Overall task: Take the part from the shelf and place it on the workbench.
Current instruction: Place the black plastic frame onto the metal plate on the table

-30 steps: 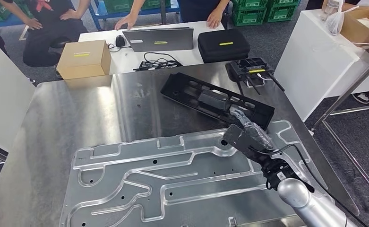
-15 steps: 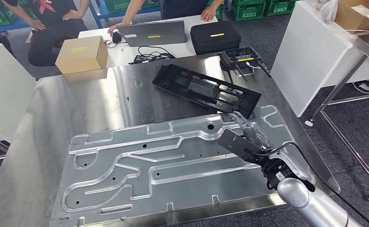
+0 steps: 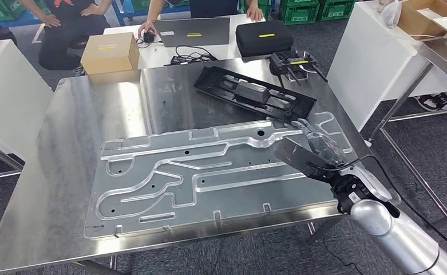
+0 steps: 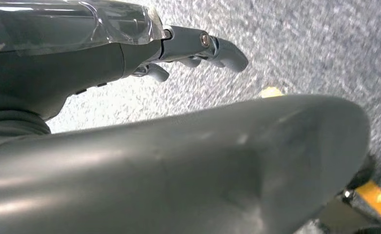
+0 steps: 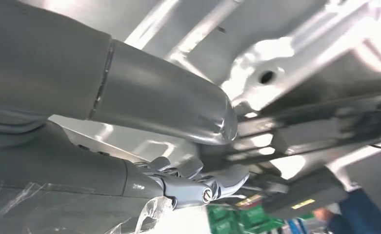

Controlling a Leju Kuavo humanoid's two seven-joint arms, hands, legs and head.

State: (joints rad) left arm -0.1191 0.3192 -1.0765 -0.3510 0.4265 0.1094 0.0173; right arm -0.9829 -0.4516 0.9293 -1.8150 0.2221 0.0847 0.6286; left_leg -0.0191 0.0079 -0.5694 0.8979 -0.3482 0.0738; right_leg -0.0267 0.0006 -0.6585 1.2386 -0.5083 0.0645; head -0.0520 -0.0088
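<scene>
The black plastic frame part [image 3: 255, 94] lies flat on the steel workbench [image 3: 66, 143], at its far right, behind a large machined aluminium plate [image 3: 209, 172]. My right hand [image 3: 307, 152] hovers over the plate's right end with its fingers stretched toward the part's near edge and nothing in it. The right wrist view shows its thumb [image 5: 169, 107] and fingers [image 5: 198, 185] apart above the plate [image 5: 276, 63], with the dark part [image 5: 325, 131] beyond. My left hand [image 4: 130, 53] hangs over grey carpet, its fingers [image 4: 203, 46] holding nothing.
A cardboard box [image 3: 109, 52], a laptop [image 3: 192, 31] and a black case [image 3: 264, 37] sit past the bench's far edge, and a controller sits on its far right corner. People sit and stand behind them. A white table [image 3: 370, 57] stands to the right.
The whole picture has shifted: the camera has drawn back and the bench's front edge now shows. My right hand stays near the black part's near edge, empty throughout.
</scene>
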